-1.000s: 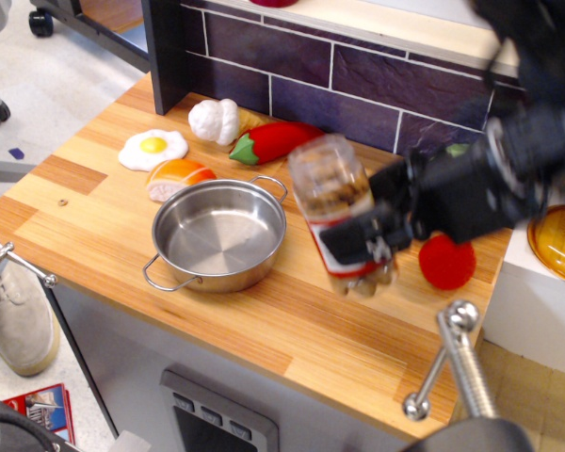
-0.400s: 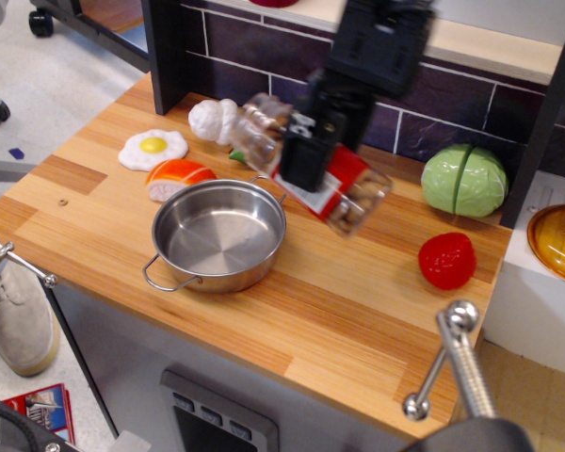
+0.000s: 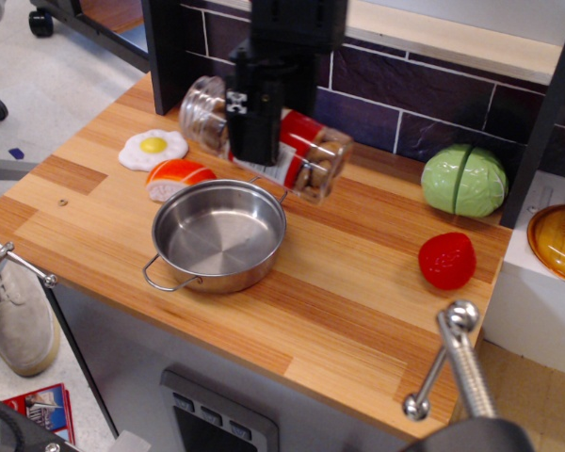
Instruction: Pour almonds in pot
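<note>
My black gripper point(image 3: 254, 132) is shut on the clear plastic jar point(image 3: 306, 162) with the red-and-white label. It holds the jar lying almost on its side above the far rim of the pot. The jar's mouth end point(image 3: 202, 113) points left and slightly up. Brown almonds point(image 3: 322, 168) show through the jar's right end. The pot point(image 3: 219, 234) is a shallow shiny steel pan with two wire loop handles. It stands on the wooden counter and looks empty.
A toy fried egg point(image 3: 153, 148) and an orange-and-white toy point(image 3: 177, 176) lie left of the pot. A green cabbage point(image 3: 464, 179) and a red strawberry point(image 3: 447, 260) lie at the right. An amber glass lid point(image 3: 560, 240) sits at the far right. A metal rod point(image 3: 452, 363) stands in front.
My gripper has carried the jar from the right of the pot up and to the left. The jar has gone from upright to lying nearly on its side over the pot's far rim.
</note>
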`<state>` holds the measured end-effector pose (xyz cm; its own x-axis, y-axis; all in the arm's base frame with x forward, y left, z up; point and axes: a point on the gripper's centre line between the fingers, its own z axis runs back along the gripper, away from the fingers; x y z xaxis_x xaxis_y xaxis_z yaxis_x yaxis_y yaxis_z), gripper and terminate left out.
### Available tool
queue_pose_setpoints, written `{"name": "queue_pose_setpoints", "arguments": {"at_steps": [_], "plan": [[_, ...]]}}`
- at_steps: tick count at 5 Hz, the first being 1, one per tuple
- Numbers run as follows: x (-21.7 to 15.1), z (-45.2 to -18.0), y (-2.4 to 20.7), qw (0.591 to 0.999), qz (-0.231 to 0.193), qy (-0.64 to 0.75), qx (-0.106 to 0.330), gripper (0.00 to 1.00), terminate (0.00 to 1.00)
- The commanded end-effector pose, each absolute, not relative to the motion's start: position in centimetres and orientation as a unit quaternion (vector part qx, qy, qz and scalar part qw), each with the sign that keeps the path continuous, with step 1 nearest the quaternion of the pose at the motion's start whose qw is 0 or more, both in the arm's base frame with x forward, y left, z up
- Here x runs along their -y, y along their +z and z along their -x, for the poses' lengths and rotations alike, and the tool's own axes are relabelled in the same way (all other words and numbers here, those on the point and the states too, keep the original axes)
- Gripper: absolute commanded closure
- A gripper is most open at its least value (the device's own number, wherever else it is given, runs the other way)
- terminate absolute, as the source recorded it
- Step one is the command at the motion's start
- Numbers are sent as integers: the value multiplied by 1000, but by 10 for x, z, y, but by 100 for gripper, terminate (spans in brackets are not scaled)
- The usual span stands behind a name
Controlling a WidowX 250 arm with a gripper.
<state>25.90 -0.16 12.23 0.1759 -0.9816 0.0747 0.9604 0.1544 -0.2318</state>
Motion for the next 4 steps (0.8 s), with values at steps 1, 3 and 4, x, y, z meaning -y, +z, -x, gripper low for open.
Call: {"name": "queue_pose_setpoints", "arguments": {"at_steps": [1, 3, 4], "plan": [[-3, -240, 133, 774, 100, -625, 30, 100, 0], [3, -249, 130, 829, 135, -537, 81, 100, 0], [3, -254, 126, 849, 136, -500, 100, 100, 0]]}}
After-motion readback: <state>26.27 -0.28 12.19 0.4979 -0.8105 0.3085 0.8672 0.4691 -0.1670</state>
